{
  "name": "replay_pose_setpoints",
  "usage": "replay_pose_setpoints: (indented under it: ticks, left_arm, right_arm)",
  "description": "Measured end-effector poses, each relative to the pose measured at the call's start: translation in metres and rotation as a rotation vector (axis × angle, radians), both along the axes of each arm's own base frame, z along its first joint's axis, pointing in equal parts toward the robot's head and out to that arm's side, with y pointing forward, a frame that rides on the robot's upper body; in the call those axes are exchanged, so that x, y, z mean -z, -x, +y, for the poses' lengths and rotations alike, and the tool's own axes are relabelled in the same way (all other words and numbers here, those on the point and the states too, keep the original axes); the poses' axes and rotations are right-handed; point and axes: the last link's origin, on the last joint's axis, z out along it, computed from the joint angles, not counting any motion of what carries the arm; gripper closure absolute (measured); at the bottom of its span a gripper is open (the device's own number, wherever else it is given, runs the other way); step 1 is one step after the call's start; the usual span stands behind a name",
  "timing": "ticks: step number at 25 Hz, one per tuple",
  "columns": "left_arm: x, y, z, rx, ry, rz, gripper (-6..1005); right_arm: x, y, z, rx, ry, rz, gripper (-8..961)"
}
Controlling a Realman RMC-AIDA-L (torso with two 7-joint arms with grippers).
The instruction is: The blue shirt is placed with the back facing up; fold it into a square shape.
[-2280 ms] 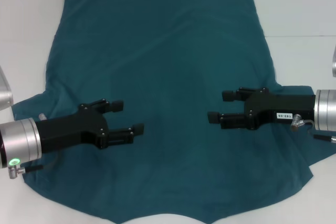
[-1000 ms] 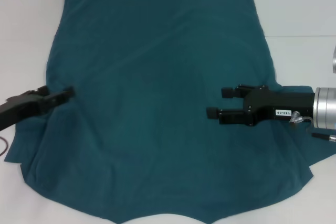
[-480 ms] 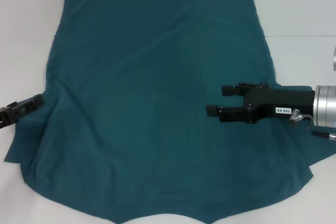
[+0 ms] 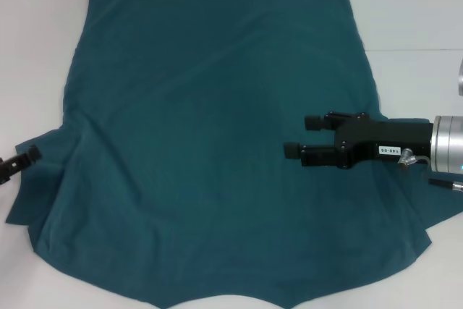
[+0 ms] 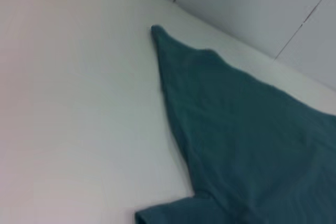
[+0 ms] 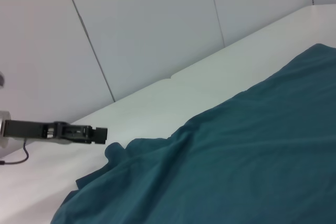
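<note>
The white table (image 4: 36, 48) carries the blue shirt (image 4: 217, 128), spread flat across nearly the whole surface, hem at the far side and both sleeves fanned out at the near corners, with soft ridges running through the left sleeve area. Nothing is folded yet, so I'd put the job at its very start. The right gripper (image 4: 298, 137) hangs over the right half of the cloth, pointing inward, its two black fingers spread apart and gripping nothing. The left gripper (image 4: 29, 155) is just a tip at the table's left edge, beside the left sleeve; I cannot tell whether its fingers are parted or together. The risk I see is in the pinch: the fabric is soft and lies in two layers, so fingers coming down mid-panel rather than at a sleeve edge may catch only the top layer, or bunch it. With one arm out wide and the other inward, an uneven lift could drag the shirt askew.
</note>
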Motion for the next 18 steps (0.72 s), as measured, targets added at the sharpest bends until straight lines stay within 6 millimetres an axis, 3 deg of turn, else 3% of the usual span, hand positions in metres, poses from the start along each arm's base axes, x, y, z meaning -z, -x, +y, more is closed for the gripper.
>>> replay_pose_setpoints:
  ticks: [18]
  left_arm:
    - [0.020,-0.008,0.012,0.014,0.061,0.016,228]
  right_arm:
    - [-0.001,0.000,0.001,0.004,-0.007,0.007,36]
